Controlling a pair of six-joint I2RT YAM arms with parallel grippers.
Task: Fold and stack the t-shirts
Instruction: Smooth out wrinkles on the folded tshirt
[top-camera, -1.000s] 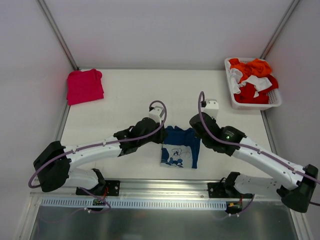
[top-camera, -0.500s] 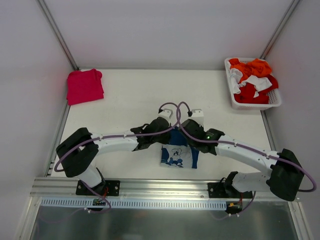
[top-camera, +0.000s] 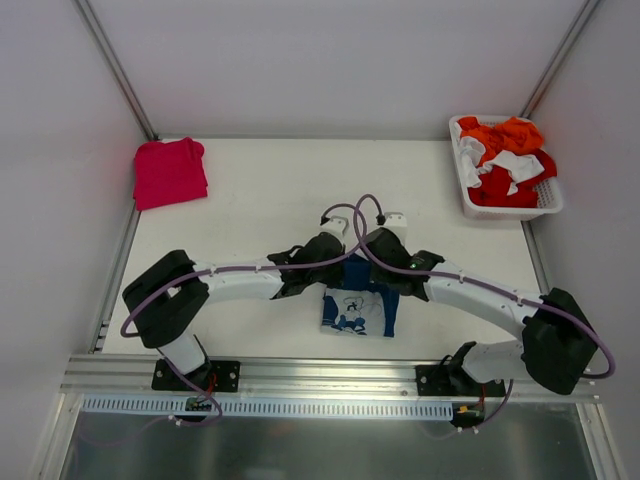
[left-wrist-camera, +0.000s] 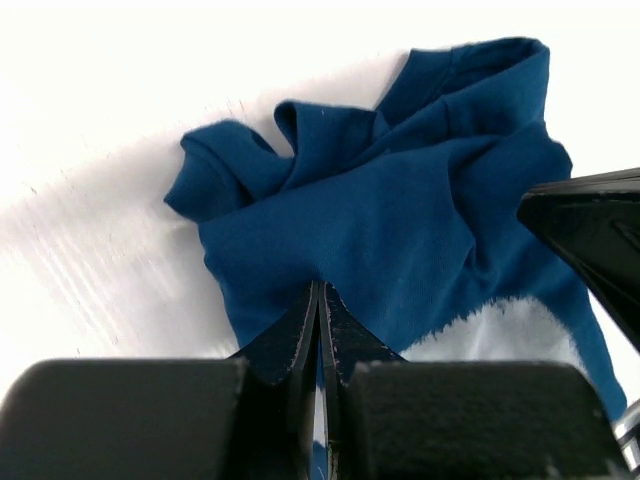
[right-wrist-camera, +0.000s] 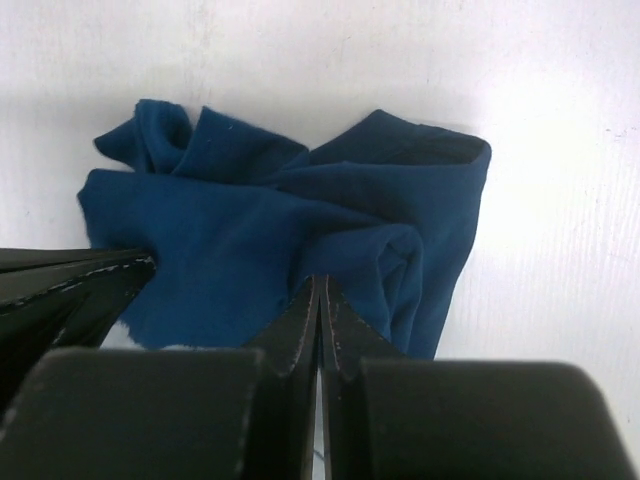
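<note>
Two grippers meet over the navy t-shirt (top-camera: 358, 308), which lies crumpled on the white table (top-camera: 260, 205) just ahead of the arm bases, its white print turned up on the near half. The left gripper (left-wrist-camera: 318, 292) sits at the navy t-shirt's far-left edge, its jaws pressed together and empty above the blue cloth. The right gripper (right-wrist-camera: 320, 287) sits at the navy t-shirt's far-right side, its jaws likewise pressed together and empty above the fabric. Each wrist view catches the other gripper's dark fingers close beside its own. The pink-red t-shirt (top-camera: 170, 172) lies folded well apart from the navy t-shirt, far off to its left and farther back. A white basket (top-camera: 505, 213) of orange, red and white clothes (top-camera: 505, 160) stands well off to the navy t-shirt's right, also farther back.
</note>
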